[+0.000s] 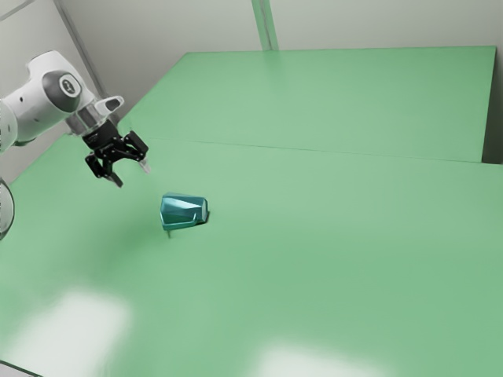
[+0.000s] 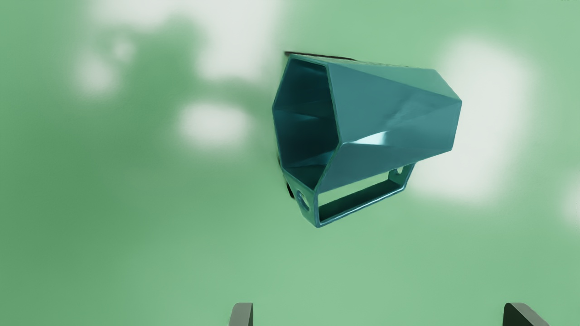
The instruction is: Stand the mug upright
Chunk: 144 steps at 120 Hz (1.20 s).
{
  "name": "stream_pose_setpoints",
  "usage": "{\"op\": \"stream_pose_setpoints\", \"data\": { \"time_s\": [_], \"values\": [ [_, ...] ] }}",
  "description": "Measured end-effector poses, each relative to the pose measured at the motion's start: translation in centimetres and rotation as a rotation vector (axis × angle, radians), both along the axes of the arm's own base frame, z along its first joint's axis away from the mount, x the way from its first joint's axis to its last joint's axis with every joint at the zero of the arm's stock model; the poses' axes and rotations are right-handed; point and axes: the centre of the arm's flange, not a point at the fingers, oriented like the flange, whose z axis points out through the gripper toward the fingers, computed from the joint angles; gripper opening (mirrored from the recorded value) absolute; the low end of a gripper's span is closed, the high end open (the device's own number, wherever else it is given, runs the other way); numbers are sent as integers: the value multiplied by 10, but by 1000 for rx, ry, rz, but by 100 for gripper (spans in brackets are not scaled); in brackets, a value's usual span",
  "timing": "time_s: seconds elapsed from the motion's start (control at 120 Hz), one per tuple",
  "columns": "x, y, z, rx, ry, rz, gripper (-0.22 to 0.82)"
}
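Note:
My gripper [image 1: 131,177] hangs above the table in the exterior view, on the exterior view's left of the mug and apart from it. The teal faceted mug [image 1: 184,211] lies on its side, its narrower base toward the exterior view's right. In the wrist view the mug [image 2: 394,108] shows its dark open mouth and its angular handle, which is on the side nearer my fingertips. The gripper [image 2: 378,314] is open there, fingers wide apart with nothing between them.
The green table [image 1: 314,236] extends around the mug, with bright light patches on its surface. A thin seam crosses it behind the mug, and a pale wall [image 1: 377,23] rises beyond the far edge.

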Motion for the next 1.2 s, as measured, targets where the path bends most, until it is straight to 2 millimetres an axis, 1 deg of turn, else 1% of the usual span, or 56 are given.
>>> {"op": "stream_pose_setpoints", "data": {
  "time_s": [0.067, 0.142, 0.258, 0.308, 0.392, 0.533, 0.717, 0.783, 0.875, 0.9, 1.017, 1.067, 1.125, 1.2],
  "values": [
    [4, 2, -24, -58, 15, 15, 60],
    [7, 10, -46, -109, 20, 36, 60],
    [14, 11, -73, -171, 15, 40, 60],
    [17, 16, -83, -192, 7, 49, 60],
    [25, 19, -95, -220, -13, 52, 60],
    [32, 15, -110, -267, -48, 57, 60],
    [37, 7, -125, -333, -84, 70, 60],
    [40, -3, -134, -360, -87, 65, 60],
    [42, -8, -144, -384, -91, 66, 60],
    [43, -10, -144, -386, -93, 63, 57],
    [48, -20, -142, -393, -107, 40, 25],
    [50, -23, -138, -394, -117, 30, 14],
    [51, -26, -134, -394, -126, 23, 5],
    [54, -31, -129, -395, -136, 10, -2]
  ]
}}
